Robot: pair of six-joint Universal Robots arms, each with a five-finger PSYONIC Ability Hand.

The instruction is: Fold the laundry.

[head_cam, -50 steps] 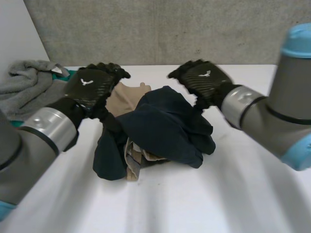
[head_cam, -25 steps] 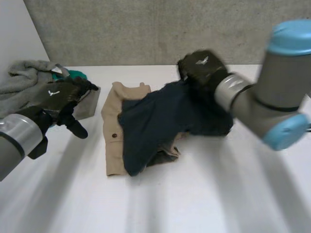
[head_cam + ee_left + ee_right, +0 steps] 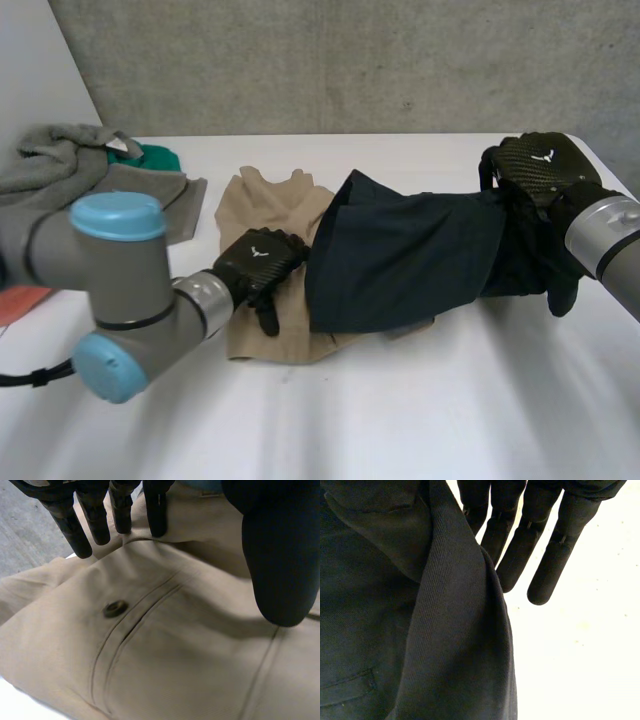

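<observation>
You had the left hand [image 3: 258, 262] flat on the beige shorts [image 3: 262, 200] near the middle of the desk [image 3: 400, 400], its fingertips [image 3: 82, 545] straight and pressing into the cloth just beyond a small button [image 3: 114, 608] and the pocket seam beside it, with nothing gripped. Your right hand [image 3: 540, 165] sat well apart at the desk's right side, at the far end of the navy shorts [image 3: 410, 255]. Its fingers [image 3: 555, 560] reached out straight over the bare desk while a fold of the navy cloth ran up to their roots and was caught there, so the garment lay stretched between that hand and the beige pair. The navy shorts overlapped the beige shorts' right edge, and their free end was just beside your left hand. At the desk's far left corner lay a crumpled grey towel [image 3: 55, 170] with a green cloth [image 3: 155, 157] next to it.
</observation>
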